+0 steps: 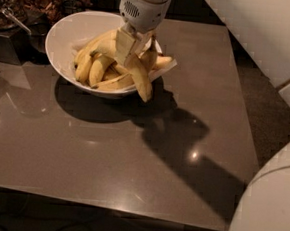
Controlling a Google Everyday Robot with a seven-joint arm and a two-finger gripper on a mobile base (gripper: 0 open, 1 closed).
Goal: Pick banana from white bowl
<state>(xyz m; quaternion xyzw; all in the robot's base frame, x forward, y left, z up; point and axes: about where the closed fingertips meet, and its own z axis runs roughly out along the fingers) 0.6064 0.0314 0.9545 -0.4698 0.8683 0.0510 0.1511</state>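
Camera view shows the white bowl at the left of the surface, with small bananas inside. Above it the tool is closed tight on the banana, whose tip hangs over the rim. I think it should go straight up, slowly, so nothing else tips out.

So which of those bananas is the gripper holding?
The longest, most curved banana: the gripper, above the bowl, has its jaws shut on it, and its end hangs over the near rim. The shorter ones lie loose inside.
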